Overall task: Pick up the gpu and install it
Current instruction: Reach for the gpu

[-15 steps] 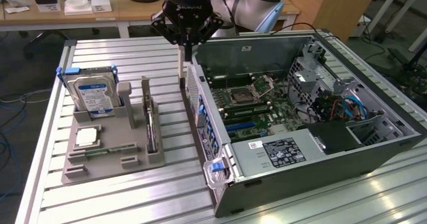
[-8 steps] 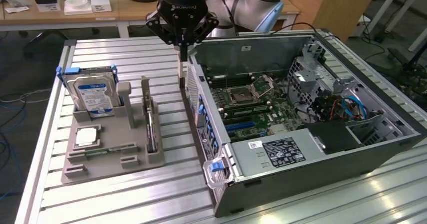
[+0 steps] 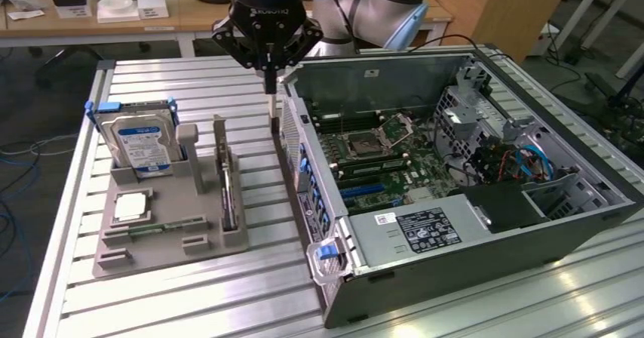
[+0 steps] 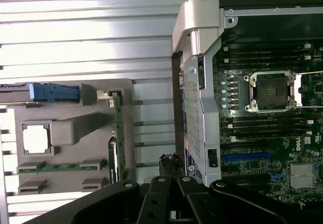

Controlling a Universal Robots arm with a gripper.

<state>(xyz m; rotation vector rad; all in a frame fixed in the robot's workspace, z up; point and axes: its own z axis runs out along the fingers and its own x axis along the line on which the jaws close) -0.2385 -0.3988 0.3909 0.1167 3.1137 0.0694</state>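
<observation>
Exterior view: arm (image 3: 387,10) points straight down beside the case (image 3: 523,236), jaws pressed together, gripping nothing.

Robotics lab, slotted aluminium bench (image 3: 201,300), open computer case (image 3: 563,232), cluttered desk (image 3: 186,15)

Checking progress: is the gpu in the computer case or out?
Out: the gpu stands on edge in the gray holder beside the case.

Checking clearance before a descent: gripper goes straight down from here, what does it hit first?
Probably the slatted table in the gap between the gray holder and the PC case. The shut gripper points down beside the case's perforated wall, so with depth unclear it might clip that wall.
</observation>
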